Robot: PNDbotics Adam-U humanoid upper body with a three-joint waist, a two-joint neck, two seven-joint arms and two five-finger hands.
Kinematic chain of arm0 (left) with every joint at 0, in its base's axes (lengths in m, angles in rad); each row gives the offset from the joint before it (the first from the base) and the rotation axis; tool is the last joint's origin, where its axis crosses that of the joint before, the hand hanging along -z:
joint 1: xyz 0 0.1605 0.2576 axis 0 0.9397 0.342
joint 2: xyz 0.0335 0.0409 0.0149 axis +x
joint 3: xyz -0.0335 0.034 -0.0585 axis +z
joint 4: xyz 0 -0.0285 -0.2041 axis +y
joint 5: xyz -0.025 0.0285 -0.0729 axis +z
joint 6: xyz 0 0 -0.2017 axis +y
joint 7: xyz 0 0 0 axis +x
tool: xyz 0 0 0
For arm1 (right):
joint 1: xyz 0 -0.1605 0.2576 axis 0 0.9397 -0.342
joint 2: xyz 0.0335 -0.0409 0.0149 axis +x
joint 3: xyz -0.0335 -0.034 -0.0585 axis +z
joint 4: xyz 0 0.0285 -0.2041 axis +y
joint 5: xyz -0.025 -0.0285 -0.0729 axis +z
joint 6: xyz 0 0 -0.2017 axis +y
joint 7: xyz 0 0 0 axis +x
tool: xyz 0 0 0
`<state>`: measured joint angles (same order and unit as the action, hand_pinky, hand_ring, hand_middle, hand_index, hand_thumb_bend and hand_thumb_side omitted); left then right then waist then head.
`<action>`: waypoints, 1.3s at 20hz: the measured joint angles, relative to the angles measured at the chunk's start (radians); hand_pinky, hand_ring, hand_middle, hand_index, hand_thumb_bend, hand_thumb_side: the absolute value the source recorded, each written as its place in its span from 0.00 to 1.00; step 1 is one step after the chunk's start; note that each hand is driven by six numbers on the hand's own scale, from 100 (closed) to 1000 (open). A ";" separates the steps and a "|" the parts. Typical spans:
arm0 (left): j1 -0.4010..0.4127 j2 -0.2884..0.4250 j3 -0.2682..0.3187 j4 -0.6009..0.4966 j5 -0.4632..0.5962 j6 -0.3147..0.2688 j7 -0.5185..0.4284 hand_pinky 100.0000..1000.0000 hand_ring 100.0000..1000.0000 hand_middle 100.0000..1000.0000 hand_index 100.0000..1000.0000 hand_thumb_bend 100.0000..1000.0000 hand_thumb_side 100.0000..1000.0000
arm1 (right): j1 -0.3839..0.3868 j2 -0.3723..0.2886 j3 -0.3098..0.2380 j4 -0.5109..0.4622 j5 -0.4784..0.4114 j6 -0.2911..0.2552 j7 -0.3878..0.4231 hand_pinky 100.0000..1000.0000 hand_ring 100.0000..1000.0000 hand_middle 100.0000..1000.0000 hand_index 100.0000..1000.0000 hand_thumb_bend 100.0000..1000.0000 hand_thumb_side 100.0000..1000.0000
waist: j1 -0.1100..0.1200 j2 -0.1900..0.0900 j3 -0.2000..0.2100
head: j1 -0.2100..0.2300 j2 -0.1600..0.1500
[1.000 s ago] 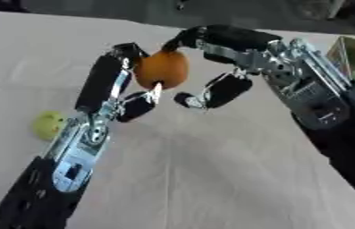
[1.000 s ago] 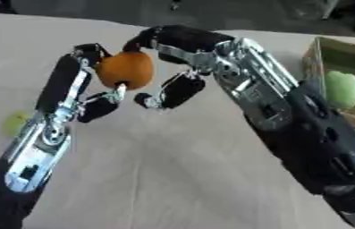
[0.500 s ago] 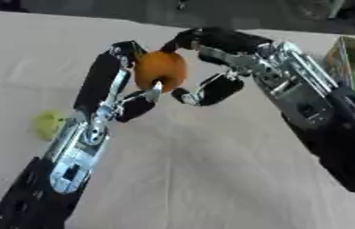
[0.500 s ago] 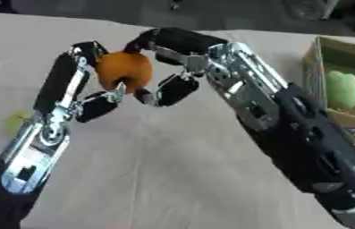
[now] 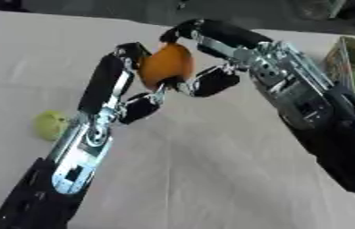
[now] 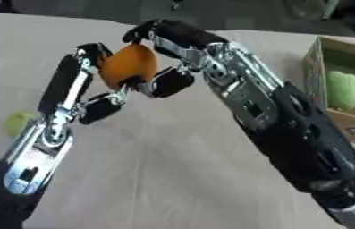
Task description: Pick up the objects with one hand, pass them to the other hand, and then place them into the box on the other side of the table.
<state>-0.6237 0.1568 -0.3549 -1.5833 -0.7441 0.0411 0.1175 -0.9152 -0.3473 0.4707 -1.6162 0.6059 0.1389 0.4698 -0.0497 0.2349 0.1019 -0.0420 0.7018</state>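
Both eye views: box interior; both hands' fingers around orange ball

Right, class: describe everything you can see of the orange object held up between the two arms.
The orange object is smooth, rounded and slightly egg-shaped, evenly orange with a matte look, like a fruit. It is held above the pale tablecloth, not resting on it. The left robot hand curls round its left side and the right robot hand curls over its top and right side, so both touch it mid-handover.
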 measured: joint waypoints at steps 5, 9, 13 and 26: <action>-0.001 0.000 -0.002 0.000 -0.002 -0.015 0.001 0.55 0.56 0.47 0.46 0.00 0.04 | 0.000 0.000 0.003 0.007 -0.013 0.007 0.011 0.88 0.86 0.59 0.76 0.08 0.03 | 0.000 0.000 0.000 | -0.005 0.001; -0.001 0.000 -0.006 0.000 -0.007 -0.024 0.005 0.55 0.56 0.47 0.46 0.00 0.03 | 0.000 0.000 0.004 0.009 -0.028 0.012 0.019 0.86 0.79 0.47 0.66 0.00 0.00 | 0.001 0.000 0.000 | -0.007 0.008; -0.002 0.000 -0.006 0.000 -0.017 -0.030 0.007 0.55 0.56 0.47 0.47 0.00 0.02 | -0.001 0.000 0.002 0.009 -0.054 0.016 0.033 0.85 0.77 0.42 0.61 0.00 0.00 | 0.002 0.000 0.000 | -0.010 0.009; -0.001 -0.001 -0.005 0.012 -0.023 0.027 0.034 0.63 0.67 0.61 0.77 0.27 0.22 | 0.033 -0.028 -0.037 -0.065 -0.185 0.102 -0.026 0.86 0.76 0.37 0.57 0.00 0.00 | 0.008 0.000 -0.016 | -0.040 0.017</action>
<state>-0.6242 0.1562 -0.3604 -1.5716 -0.7672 0.0684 0.1520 -0.8818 -0.3757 0.4338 -1.6810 0.4210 0.2413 0.4436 -0.0416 0.2349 0.0862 -0.0821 0.7192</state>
